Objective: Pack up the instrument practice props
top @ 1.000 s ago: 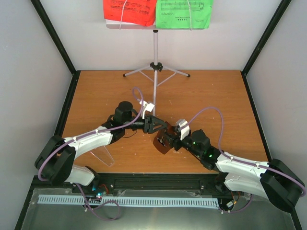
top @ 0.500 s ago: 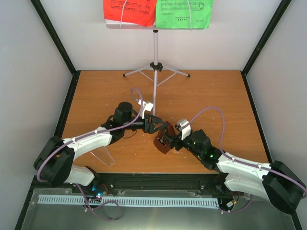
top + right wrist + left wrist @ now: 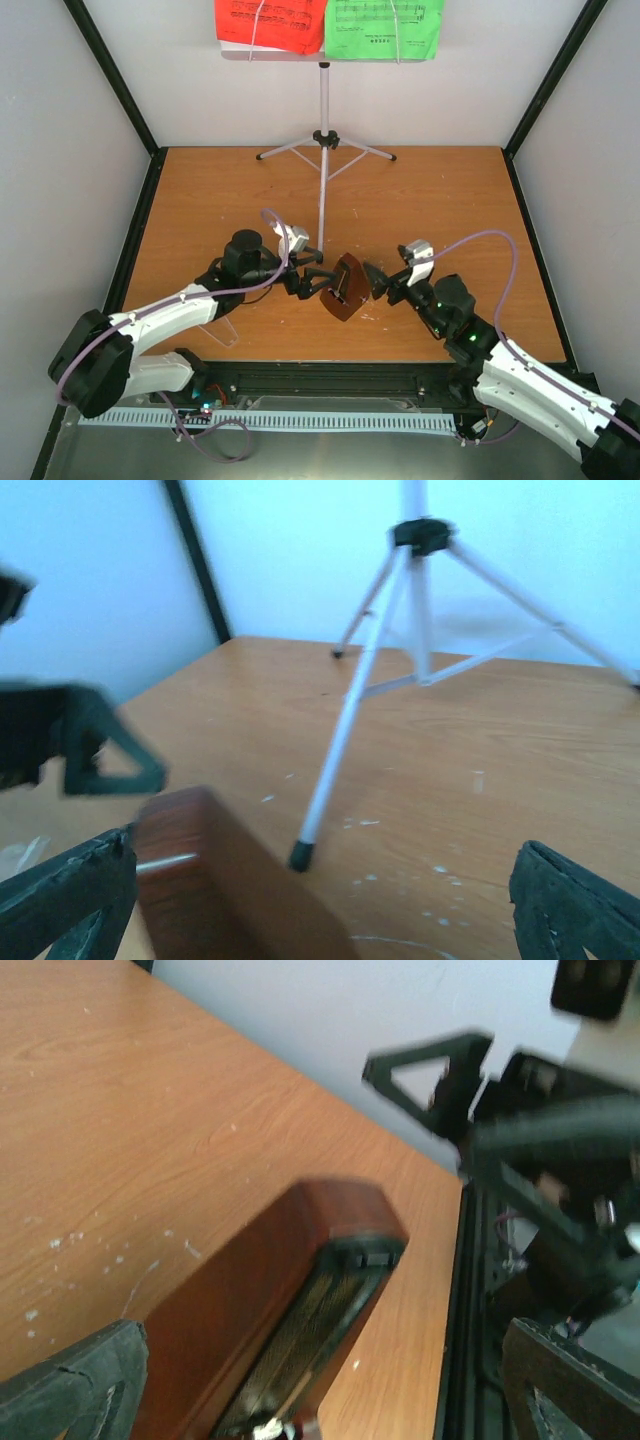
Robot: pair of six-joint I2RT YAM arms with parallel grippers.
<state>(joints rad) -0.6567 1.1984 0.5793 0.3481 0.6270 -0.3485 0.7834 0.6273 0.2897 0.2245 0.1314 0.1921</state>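
Metronome [image 3: 345,288], small and dark brown, is sitting on the bench [image 3: 450,200] toward the near middle, between the two arms; whether it is standing straight or leaning is hard to tell. At its 9 o'clock the left gripper [image 3: 318,283] is hovering with its jaws spread wide, close to the metronome's side but not pinching it. At its 3 o'clock the right gripper [image 3: 373,282] is likewise hanging spread and holding nothing. At 12 o'clock the silver tripod stand [image 3: 323,140] is standing upright, one foot resting just beyond the metronome. Its tray is carrying the red sheet [image 3: 268,22] toward 11 o'clock and the green sheet [image 3: 385,28] toward 1 o'clock, side by side.
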